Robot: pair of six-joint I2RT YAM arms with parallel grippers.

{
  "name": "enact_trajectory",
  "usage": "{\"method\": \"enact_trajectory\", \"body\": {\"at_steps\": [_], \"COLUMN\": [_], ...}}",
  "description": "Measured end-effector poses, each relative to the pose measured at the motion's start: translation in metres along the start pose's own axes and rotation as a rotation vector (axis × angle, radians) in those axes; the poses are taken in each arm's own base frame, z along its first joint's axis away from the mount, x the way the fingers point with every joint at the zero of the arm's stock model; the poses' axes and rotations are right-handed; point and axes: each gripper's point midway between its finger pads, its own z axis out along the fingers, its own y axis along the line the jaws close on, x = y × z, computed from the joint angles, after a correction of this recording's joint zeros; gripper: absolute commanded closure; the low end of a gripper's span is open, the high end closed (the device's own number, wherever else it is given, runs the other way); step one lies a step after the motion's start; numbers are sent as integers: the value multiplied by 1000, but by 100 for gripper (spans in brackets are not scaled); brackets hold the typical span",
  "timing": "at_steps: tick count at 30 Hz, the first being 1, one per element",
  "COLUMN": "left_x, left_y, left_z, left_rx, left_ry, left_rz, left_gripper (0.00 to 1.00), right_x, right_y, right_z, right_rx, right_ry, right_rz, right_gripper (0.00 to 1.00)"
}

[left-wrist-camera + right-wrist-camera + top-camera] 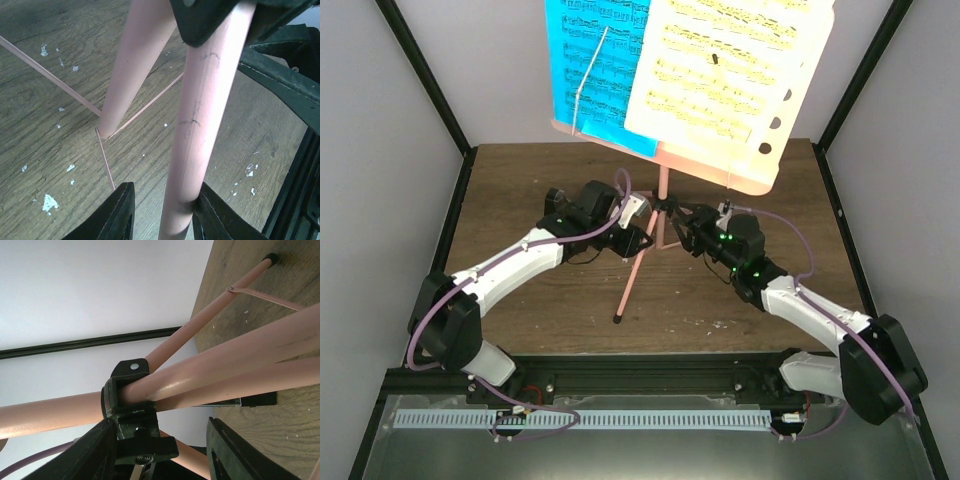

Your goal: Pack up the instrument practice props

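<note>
Obs., standing at the rig.

- Wooden bench [540, 190]: brown, with white flecks [49, 202] scattered on the surface.
- Pink tripod music stand [664, 185]: upright at mid-bench between the two arms, legs spread, feet on the wood.
- Hole-punched desk [765, 170]: on top of the stand, tilted, its lower lip towards the arms.
- Pale-yellow page [720, 70]: on the right half of the desk, its left edge over the cyan one.
- Cyan page [595, 60]: on the left half, a thin metal retainer wire [590, 75] lying across it.
- Left gripper [162, 212]: low at the tripod, reaching in from the left. Its fingers [120, 212] straddle one pink leg [197, 125]. The far finger touches the tube and a gap shows on the near side, so the leg is not clamped.
- Right gripper [157, 455]: at the black hub collar [125, 390] where the legs meet the shaft, the collar's clamp block sitting between the fingers [97, 455]. One finger is against the block and the other stands off it. This is not a grip.
- Centre post [132, 65]: beside the straddled leg, with thin pink brace strips [50, 75] joining at its end.
- Black rubber foot [271, 259]: caps a leg and rests on the bench.
</note>
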Motion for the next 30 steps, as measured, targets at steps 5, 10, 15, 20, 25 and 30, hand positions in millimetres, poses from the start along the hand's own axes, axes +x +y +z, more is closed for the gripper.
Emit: {"method": "enact_trajectory", "body": {"at_steps": [5,10,15,20,25,30], "left_x": [-4,-18,-80,-121,-146,-172], "left_y": [3,-9,-42,-85,-116,-121], "left_z": [-8,-83,-207,-272,-279,-266], "left_rx": [-38,-113,-140,-39,128,190], "left_ry": [-27,-232,-553,-684,-666,-633], "left_rz": [15,62,112,136,109,70], "left_gripper": [40,24,23,25,30,33], "right_x": [-3,-13,-25,-48,-51,-31], "right_y": [-1,18,60,107,199,262], "right_z": [-7,-61,-139,-193,-235,-271], "right_rx": [14,-6,-78,-6,-33,-149], "right_ry": [-46,-165,-357,-593,-766,-796], "right_rz": [-23,-188,-487,-750,-944,-1060], "right_gripper": [25,13,12,12,14,21]}}
